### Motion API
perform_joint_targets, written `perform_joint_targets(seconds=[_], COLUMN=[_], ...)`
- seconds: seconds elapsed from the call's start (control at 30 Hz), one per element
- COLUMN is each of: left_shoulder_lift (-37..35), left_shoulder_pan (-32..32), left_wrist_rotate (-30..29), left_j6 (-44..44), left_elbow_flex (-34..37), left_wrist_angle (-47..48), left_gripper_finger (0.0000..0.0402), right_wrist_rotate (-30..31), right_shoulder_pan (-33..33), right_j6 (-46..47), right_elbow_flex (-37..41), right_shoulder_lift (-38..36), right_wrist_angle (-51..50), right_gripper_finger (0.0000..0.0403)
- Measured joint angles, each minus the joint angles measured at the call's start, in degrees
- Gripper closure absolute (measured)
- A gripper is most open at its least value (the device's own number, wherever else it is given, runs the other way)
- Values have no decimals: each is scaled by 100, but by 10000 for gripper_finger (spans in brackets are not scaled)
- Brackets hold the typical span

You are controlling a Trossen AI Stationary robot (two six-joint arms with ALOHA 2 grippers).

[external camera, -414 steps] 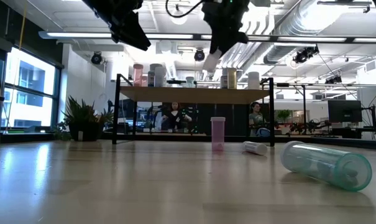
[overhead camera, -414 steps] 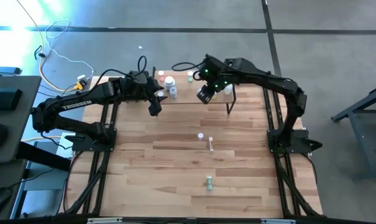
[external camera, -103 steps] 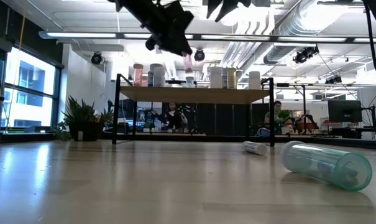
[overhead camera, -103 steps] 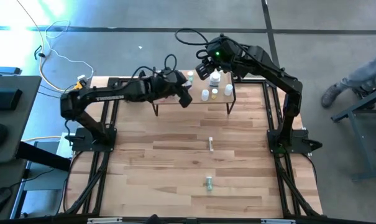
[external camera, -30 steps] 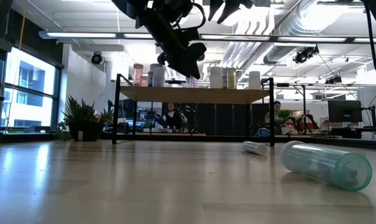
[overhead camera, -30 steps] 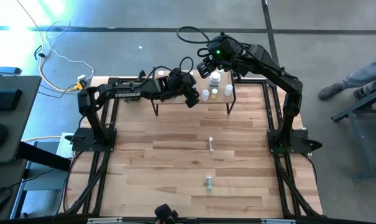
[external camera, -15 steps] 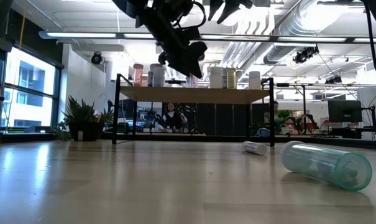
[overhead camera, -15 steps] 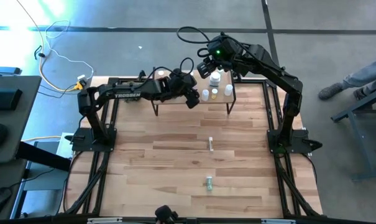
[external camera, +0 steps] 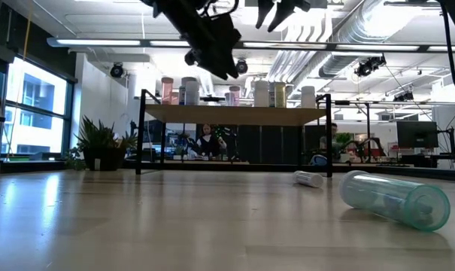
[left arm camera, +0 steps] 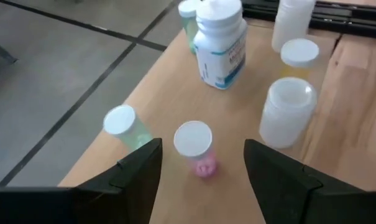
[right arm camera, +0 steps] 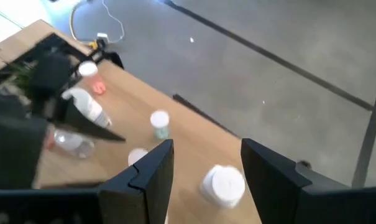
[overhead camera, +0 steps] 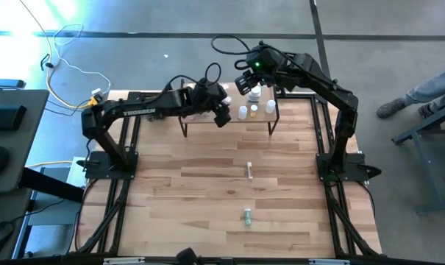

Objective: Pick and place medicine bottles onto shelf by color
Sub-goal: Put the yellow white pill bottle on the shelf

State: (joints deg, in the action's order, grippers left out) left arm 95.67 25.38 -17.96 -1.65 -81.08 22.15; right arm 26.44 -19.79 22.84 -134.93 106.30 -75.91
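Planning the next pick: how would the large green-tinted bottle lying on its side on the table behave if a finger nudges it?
The green-tinted bottle lies on its side, so it would probably roll rather than slide. It looks like see-through plastic, so it is likely light and would move at a slight touch. Its smooth round wall may slip between fingers unless they close across its width.

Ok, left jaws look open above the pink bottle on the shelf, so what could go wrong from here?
1. The small pink white-capped bottle stands between the open jaws of the left gripper; a sideways pull-out could tip it.
2. A green-tinted white-capped vial stands by the edge of the light-wood shelf and could be knocked off.
3. The right gripper hovers open over the same shelf, so the arms could clash.
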Motion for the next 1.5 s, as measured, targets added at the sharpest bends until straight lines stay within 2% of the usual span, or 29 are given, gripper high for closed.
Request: perform_joint_targets(seconds=[0.27, 0.63, 1.03, 1.2, 1.5], left_shoulder_lift=[-601, -1487, -1811, -1957, -2414], left_shoulder_pan=[-128, -303, -704, -1060, -1631], left_wrist_rotate=[34, 1327, 1231, 1231, 1248], left_j6=[-4, 32, 583, 1131, 2258], left_elbow_flex=[-7, -4, 8, 539, 1537], left_wrist_angle=[597, 1766, 3518, 3524, 2699], left_gripper_finger=[183, 183, 183, 183, 183], right_wrist_rotate=[-9, 163, 138, 58, -281], right_shoulder_pan=[330, 777, 1225, 1330, 1630], right_j6=[281, 813, 433, 466, 1656], right_elbow_flex=[0, 0, 126, 973, 3008], right_shoulder_lift=[0, 0, -271, -793, -2168], right_wrist_angle=[-203, -1229, -1407, -1406, -1079], right_gripper_finger=[224, 224, 224, 224, 224])
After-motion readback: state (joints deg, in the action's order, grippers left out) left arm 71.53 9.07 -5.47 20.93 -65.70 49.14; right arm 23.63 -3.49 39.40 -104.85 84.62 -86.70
